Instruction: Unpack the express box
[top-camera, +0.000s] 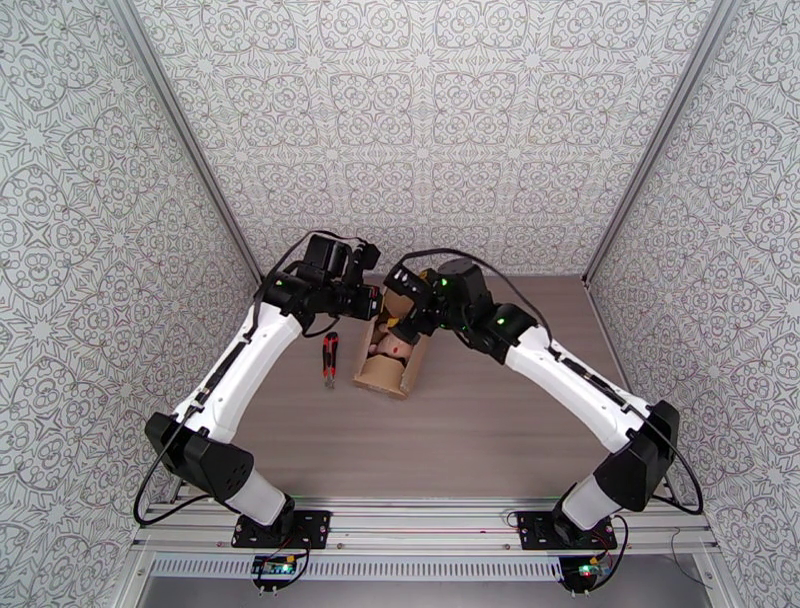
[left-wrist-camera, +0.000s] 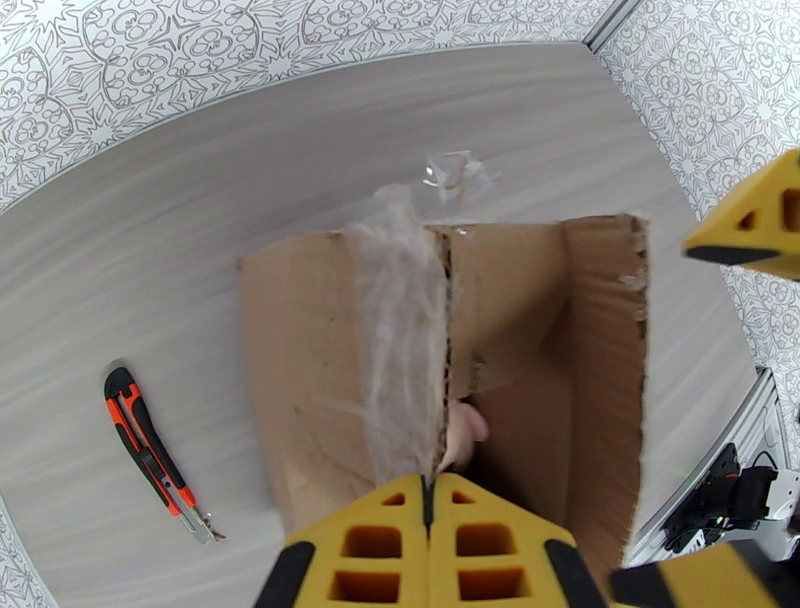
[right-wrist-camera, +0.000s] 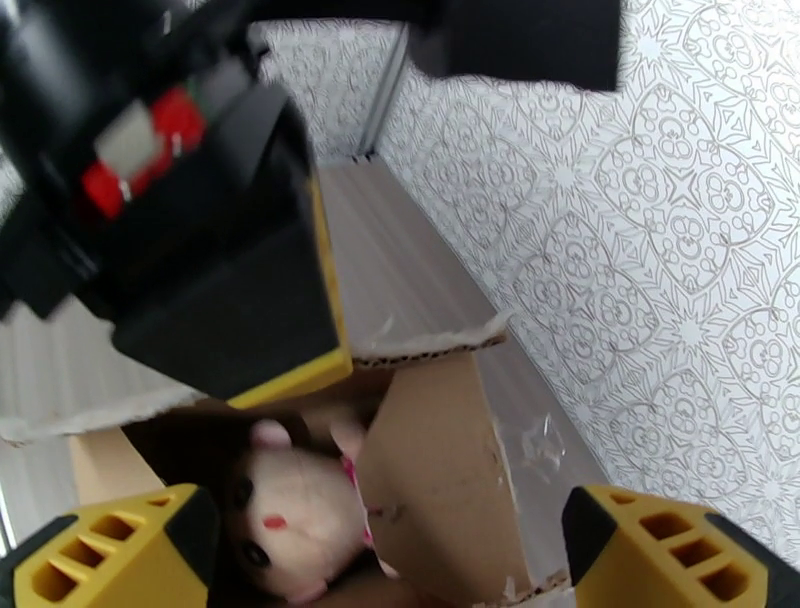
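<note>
Left jaws pinched shut on raised flap of express box (left-wrist-camera: 310, 370). Right jaws spread wide above opened box, plush face (right-wrist-camera: 290, 510) inside. Box sat on grey surface (top-camera: 480, 430) toward back wall (top-camera: 420, 130). Knife (top-camera: 329, 358) lay just left, apart. Broad open surface lay toward arm bases.

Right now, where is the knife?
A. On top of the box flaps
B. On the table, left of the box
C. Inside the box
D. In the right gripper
B: the knife lies flat on the table, just left of the box with bare tabletop between them.
</note>
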